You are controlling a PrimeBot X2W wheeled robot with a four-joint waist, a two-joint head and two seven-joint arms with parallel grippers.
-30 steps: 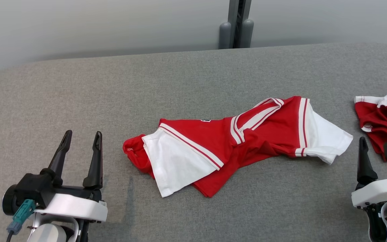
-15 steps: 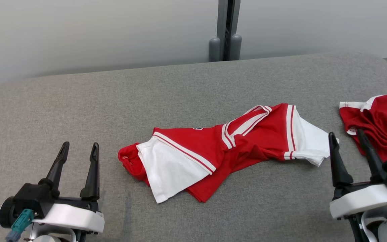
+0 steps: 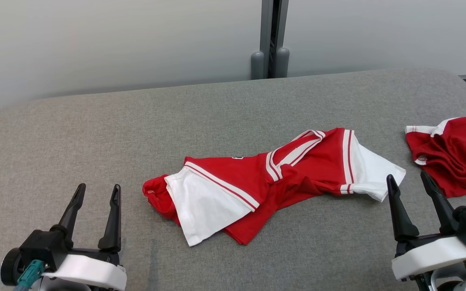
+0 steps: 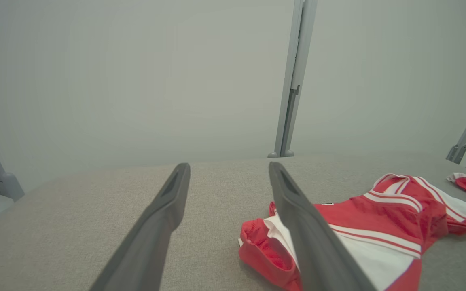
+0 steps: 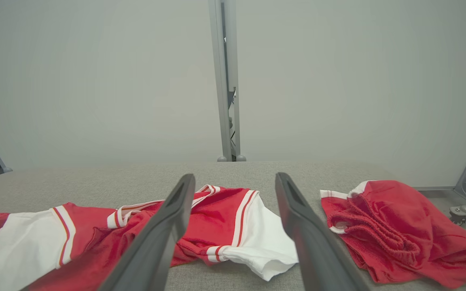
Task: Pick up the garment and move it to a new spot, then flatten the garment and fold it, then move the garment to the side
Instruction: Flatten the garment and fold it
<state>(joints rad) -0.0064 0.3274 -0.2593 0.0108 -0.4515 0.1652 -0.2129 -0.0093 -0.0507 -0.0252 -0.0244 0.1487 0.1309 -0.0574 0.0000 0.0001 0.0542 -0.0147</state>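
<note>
Crumpled red-and-white fabric garment (image 3: 273, 178) lies between our left end effector (image 3: 98, 188) and right end effector (image 3: 407, 176), both spread wide, holding nothing.

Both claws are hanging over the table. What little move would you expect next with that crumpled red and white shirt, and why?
Probably the left gripper should ease right toward the near edge of the crumpled red and white shirt. Its jaws stand open and empty, that edge lies to the right of its fingertips, and the shirt lies bunched on the grey fabric table.
</note>
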